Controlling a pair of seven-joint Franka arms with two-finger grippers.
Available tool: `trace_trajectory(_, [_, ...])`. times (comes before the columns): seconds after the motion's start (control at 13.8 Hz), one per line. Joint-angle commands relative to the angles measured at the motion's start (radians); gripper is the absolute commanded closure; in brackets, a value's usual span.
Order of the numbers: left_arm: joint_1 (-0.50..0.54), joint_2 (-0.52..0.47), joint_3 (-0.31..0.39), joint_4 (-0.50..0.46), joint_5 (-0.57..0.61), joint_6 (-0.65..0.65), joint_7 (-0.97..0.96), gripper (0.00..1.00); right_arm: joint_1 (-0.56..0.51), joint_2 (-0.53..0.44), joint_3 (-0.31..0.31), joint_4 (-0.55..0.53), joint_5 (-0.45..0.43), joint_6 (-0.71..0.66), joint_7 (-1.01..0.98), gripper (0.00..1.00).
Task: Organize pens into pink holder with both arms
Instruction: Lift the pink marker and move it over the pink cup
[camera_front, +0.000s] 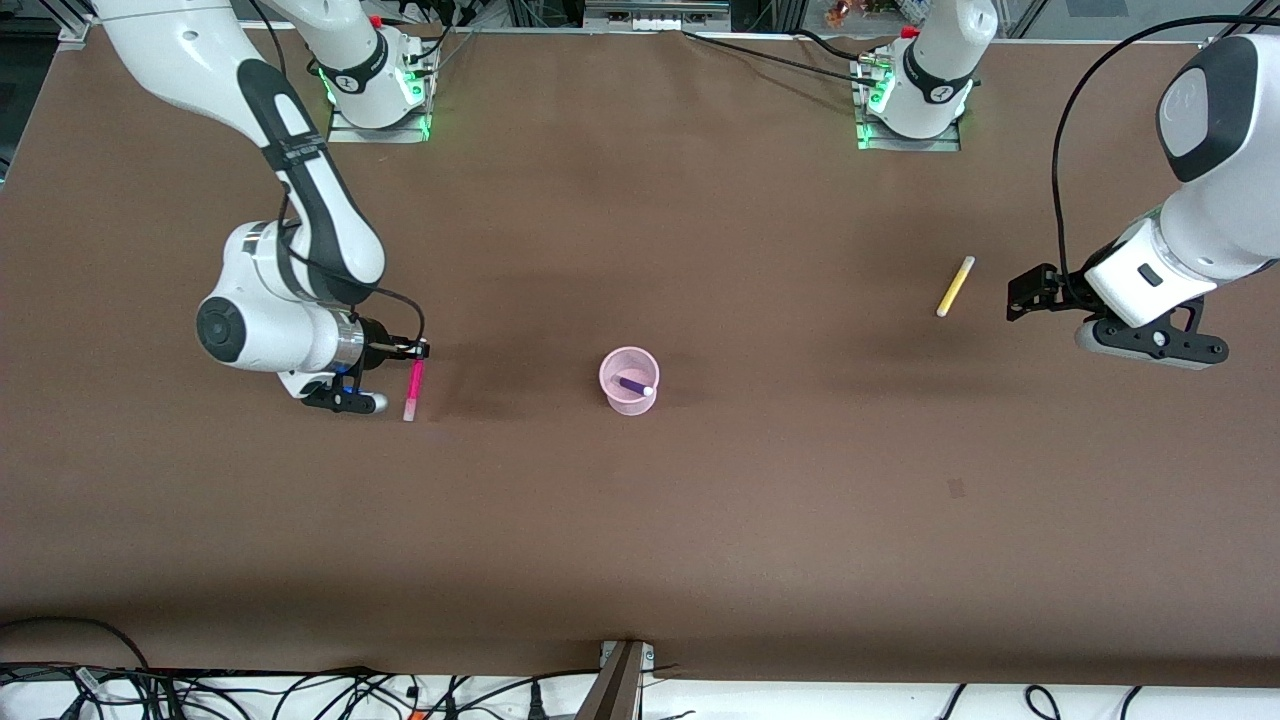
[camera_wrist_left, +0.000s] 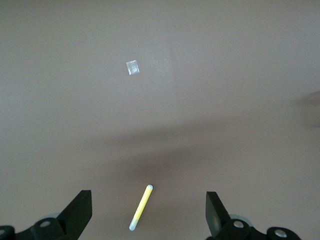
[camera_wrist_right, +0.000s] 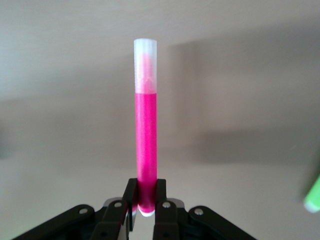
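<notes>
My right gripper (camera_front: 416, 351) is shut on the magenta-pink pen (camera_front: 412, 388) and holds it above the table toward the right arm's end. In the right wrist view the pen (camera_wrist_right: 145, 145) sticks out from the shut gripper (camera_wrist_right: 145, 192), pale end outward. The pink holder (camera_front: 629, 381) stands upright mid-table with the purple pen (camera_front: 634, 384) leaning inside. The yellow pen (camera_front: 955, 286) lies flat toward the left arm's end. My left gripper (camera_front: 1030, 293) hangs open and empty beside it; in the left wrist view the yellow pen (camera_wrist_left: 141, 208) lies below the open gripper (camera_wrist_left: 148, 200). A green pen's tip (camera_wrist_right: 312, 195) shows at the right wrist view's edge.
The table is covered in brown cloth (camera_front: 700, 520). A small pale square mark (camera_wrist_left: 132, 67) lies on it in the left wrist view. Cables (camera_front: 300, 690) run along the table edge nearest the front camera. The arm bases (camera_front: 375, 90) stand along the table's edge farthest from the front camera.
</notes>
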Motion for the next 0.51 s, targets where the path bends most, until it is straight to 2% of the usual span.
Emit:
trace_trajectory(0.0, [-0.001, -0.019, -0.014, 0.069, -0.012, -0.023, -0.005, 0.00, -0.001, -0.002, 0.011, 0.065, 0.086, -0.115, 0.129, 0.93])
trace_trajectory(0.15, [-0.002, 0.003, -0.014, 0.192, -0.011, -0.152, -0.003, 0.00, 0.012, -0.003, 0.022, 0.129, 0.181, -0.205, 0.251, 0.93])
trace_trajectory(0.29, [-0.004, 0.007, -0.015, 0.218, -0.014, -0.175, -0.005, 0.00, 0.015, -0.005, 0.057, 0.169, 0.299, -0.252, 0.384, 0.93])
trace_trajectory(0.44, [-0.004, 0.007, -0.023, 0.218, -0.014, -0.177, -0.005, 0.00, 0.015, -0.005, 0.132, 0.194, 0.370, -0.249, 0.475, 0.92])
